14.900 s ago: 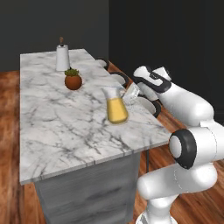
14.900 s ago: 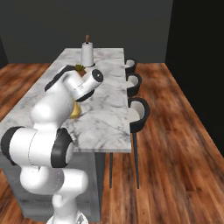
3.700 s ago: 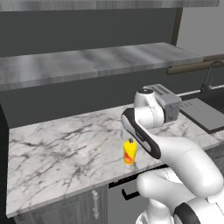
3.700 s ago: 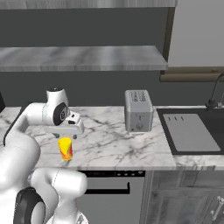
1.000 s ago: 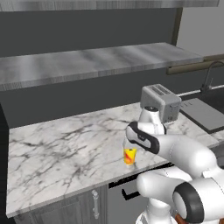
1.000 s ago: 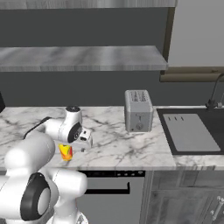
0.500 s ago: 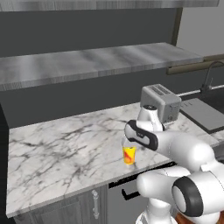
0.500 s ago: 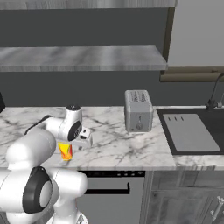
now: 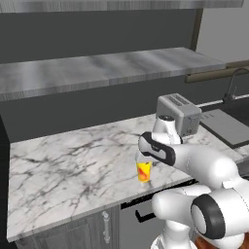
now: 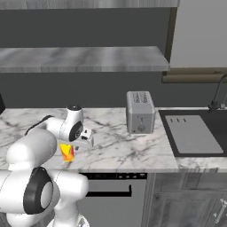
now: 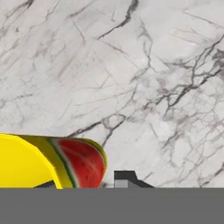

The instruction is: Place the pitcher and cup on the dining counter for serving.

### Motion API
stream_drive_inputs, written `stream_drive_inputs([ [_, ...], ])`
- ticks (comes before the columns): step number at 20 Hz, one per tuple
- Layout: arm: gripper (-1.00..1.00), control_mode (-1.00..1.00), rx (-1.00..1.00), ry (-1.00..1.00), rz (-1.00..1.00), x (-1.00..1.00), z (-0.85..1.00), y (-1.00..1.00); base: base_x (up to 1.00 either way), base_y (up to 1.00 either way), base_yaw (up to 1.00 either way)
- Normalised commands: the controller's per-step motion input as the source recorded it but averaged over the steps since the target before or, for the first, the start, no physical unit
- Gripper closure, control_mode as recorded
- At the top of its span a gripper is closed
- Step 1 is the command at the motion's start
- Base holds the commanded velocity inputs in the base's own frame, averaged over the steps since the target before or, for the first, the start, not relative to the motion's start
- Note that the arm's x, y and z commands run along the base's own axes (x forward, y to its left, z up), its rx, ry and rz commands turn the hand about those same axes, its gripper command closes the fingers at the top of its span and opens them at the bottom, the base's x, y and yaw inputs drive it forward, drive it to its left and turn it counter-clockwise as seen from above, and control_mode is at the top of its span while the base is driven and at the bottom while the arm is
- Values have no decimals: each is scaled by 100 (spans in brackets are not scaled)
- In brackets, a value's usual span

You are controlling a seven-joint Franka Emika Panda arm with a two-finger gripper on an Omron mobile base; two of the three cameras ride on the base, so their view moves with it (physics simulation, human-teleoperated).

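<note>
Low in the centre of the left base view, the cup (image 9: pixel 144 171) stands upright on the wall-backed marble worktop (image 9: pixel 73 165), near its front edge, with the gripper (image 9: pixel 144 161) right over it. From the hand view the cup's rim and melon-print side (image 11: pixel 57 164) sit at lower left, one finger tip (image 11: pixel 124 179) just beside it. I cannot tell how wide the jaws stand, or whether they touch the cup. A descent off-centre could land a finger on the rim and tip the cup toward the edge; the toaster (image 10: pixel 140 111) is well apart.
</note>
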Motion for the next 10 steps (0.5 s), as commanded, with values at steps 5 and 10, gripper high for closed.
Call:
stream_drive_inputs([
  [5, 100, -100, 0, -7, 0, -15, 5, 0, 0, 0, 0],
  [10, 100, -100, 0, -20, 0, -34, 20, 0, 0, 0, 0],
])
